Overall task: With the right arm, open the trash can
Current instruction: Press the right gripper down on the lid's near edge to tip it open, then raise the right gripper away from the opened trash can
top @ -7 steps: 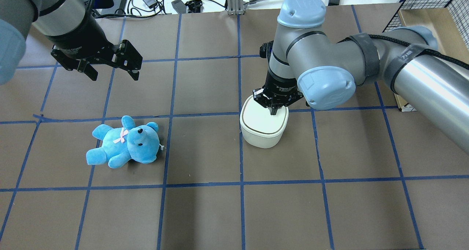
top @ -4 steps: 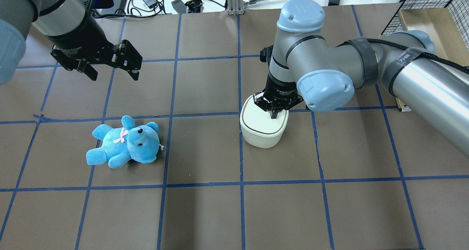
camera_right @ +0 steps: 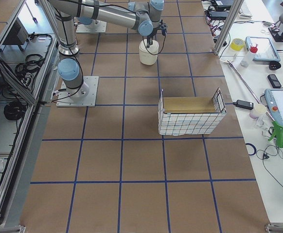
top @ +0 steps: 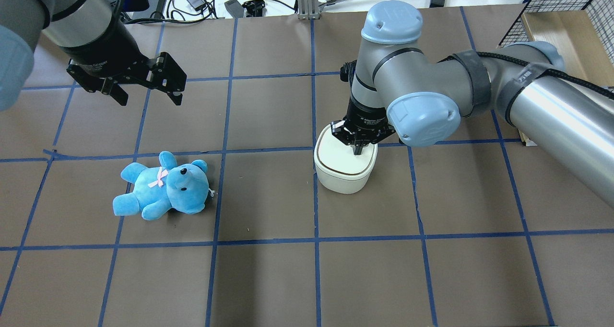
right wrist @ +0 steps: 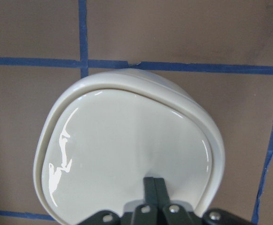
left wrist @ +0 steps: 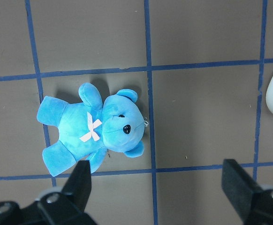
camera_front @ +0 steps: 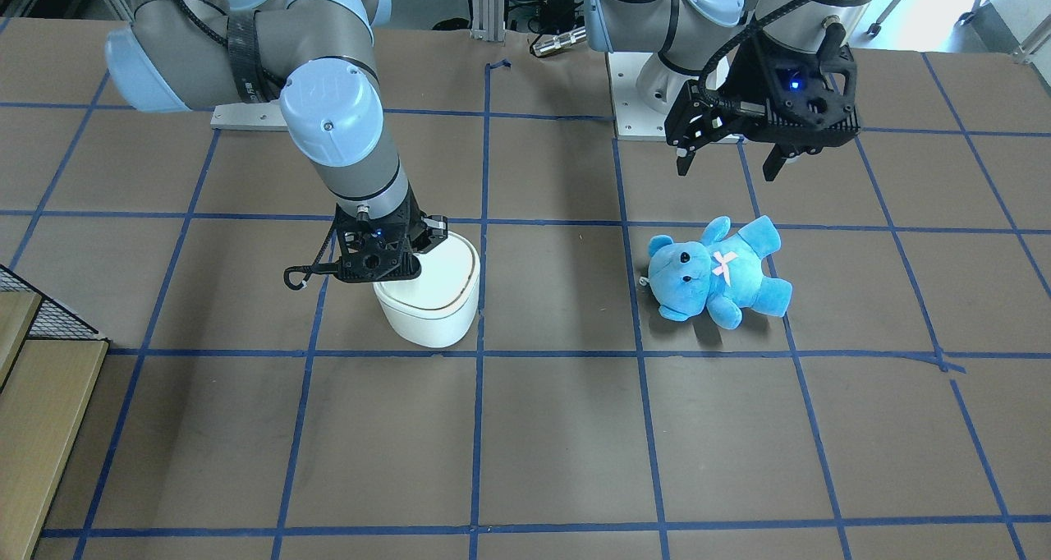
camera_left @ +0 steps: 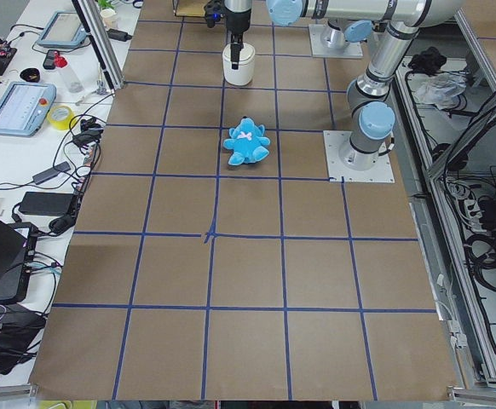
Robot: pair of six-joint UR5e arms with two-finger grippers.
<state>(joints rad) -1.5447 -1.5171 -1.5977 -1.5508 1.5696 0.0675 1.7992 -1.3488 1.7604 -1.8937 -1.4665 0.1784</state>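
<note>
Resting on the lid (top: 337, 155) of the small white rounded-square plastic trash can (top: 341, 174), right of table centre: right gripper (top: 358, 149), jaws closed together, empty. Contact right of lid's centre, toward 4 o'clock, in overhead view; lid centre toward 10 o'clock. Left gripper (top: 149, 96) open, well apart.
</note>
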